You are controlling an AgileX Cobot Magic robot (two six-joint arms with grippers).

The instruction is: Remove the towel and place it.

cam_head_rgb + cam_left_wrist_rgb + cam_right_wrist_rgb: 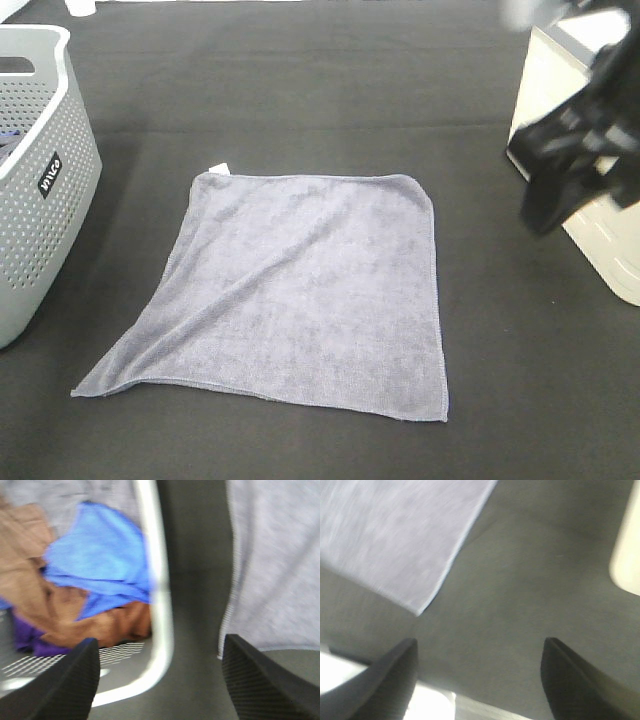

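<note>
From above, the towel (300,290) lies spread on the dark table (300,90), nearly flat, with a soft crease running toward its near left corner and a small white tag (217,168) at its far left corner. A grey perforated basket (40,190) stands at the left edge, apart from the towel. On the right, a blurred black arm (575,150) hangs in front of a cream bin (610,250).

At the left wrist, the left gripper (160,680) is spread wide with nothing between its fingers; below it are the basket's pale rim, blue cloth (100,560) and brown cloth (30,590) inside, and the towel's edge just beside.

At the right wrist, the right gripper (480,680) is spread and empty over bare table, a towel corner nearby.
</note>
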